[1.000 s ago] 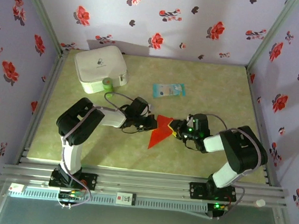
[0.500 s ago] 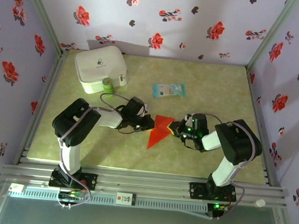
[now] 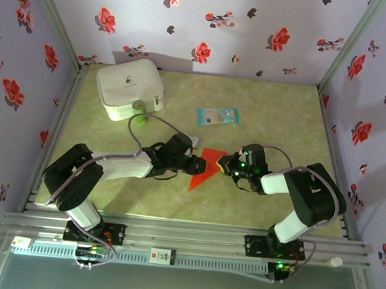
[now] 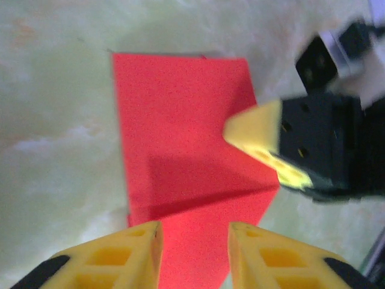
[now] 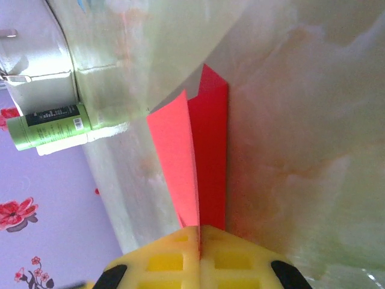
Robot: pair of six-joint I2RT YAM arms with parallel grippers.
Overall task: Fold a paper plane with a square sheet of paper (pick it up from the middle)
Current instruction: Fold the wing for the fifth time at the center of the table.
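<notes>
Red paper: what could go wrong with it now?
The right gripper pinches one raised flap of the red paper, so a hard pull could tear it or spoil the crease. The left gripper has its jaws open over the opposite edge; coming down and closing there could crumple it.

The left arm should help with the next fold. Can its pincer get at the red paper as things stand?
Probably yes. The left pincer is open above the red paper, with nothing between the fingers. The right pincer grips the opposite side, leaving this side free.
</notes>
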